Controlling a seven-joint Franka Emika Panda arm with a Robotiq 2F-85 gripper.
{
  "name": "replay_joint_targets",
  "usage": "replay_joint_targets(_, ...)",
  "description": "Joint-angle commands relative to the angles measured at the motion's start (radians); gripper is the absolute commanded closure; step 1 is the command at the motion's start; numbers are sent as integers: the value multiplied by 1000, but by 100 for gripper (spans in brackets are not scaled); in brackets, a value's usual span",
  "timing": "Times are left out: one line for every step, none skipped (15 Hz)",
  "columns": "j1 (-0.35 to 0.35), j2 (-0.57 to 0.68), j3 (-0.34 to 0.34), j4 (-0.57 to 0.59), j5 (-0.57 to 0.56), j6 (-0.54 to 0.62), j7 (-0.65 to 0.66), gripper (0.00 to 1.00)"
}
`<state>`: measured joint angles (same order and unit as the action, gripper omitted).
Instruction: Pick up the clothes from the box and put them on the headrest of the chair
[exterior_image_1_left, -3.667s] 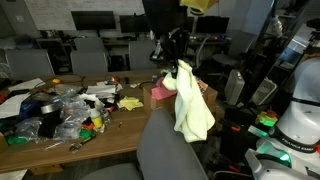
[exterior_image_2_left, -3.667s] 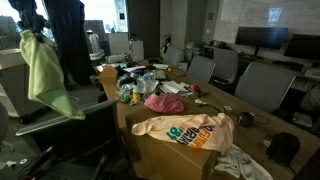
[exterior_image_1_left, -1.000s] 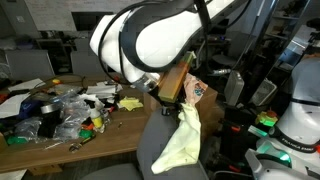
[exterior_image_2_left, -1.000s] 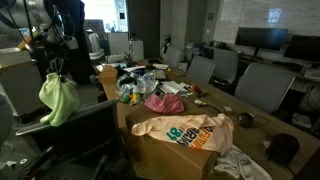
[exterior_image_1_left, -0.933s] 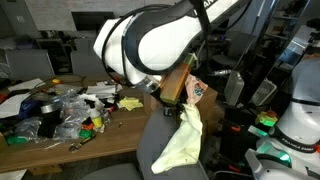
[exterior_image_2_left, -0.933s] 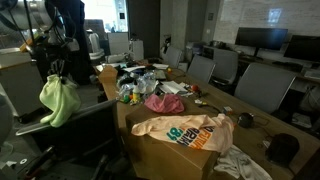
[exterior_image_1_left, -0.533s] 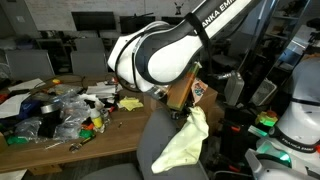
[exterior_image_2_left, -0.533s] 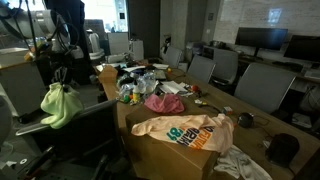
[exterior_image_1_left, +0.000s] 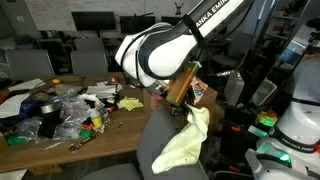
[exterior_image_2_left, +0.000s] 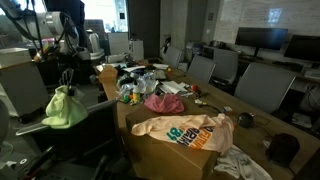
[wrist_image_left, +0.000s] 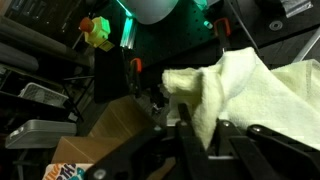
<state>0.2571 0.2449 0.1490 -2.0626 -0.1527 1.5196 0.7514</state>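
Wrist view, jaws opening to let go of yellow-green cloth (wrist_image_left: 250, 90), cloth bunched on grey chair headrest (exterior_image_1_left: 158, 128) in both exterior views, cardboard box (exterior_image_2_left: 165, 160) apart.

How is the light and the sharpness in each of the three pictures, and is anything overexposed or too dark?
In an exterior view the glossy white robot arm sits near the lens, bright and soft; in an exterior view the room is dim and the pale yellow-green cloth stands out; the wrist view is dark, the end effector a silhouette, with green glow at the top.
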Motion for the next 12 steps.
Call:
replay_joint_targets(-28, -52, -15, -42, 45, 23, -18, 49)
replay_joint_targets(-35, -55, -18, -46, 53, 28, -20, 40)
replay_joint_targets(-44, -61, -22, -50, 62, 31, -24, 33)
replay_joint_targets(-53, -72, -27, -57, 71, 37, -27, 26)
replay_joint_targets(-62, -81, -31, -60, 84, 41, -32, 18)
replay_joint_targets(-73, -96, -39, -66, 92, 53, -37, 11)
replay_joint_targets(-86, -120, -47, -74, 107, 64, -46, 2)
replay_joint_targets(-98, -140, -55, -83, 117, 80, -51, 0)
replay_joint_targets(-114, -166, -66, -94, 128, 105, -60, 0)
replay_joint_targets(-128, -190, -77, -106, 132, 133, -65, 0)
replay_joint_targets(-145, -213, -91, -117, 123, 177, -68, 0)
replay_joint_targets(-164, -232, -106, -121, 118, 208, -73, 0)
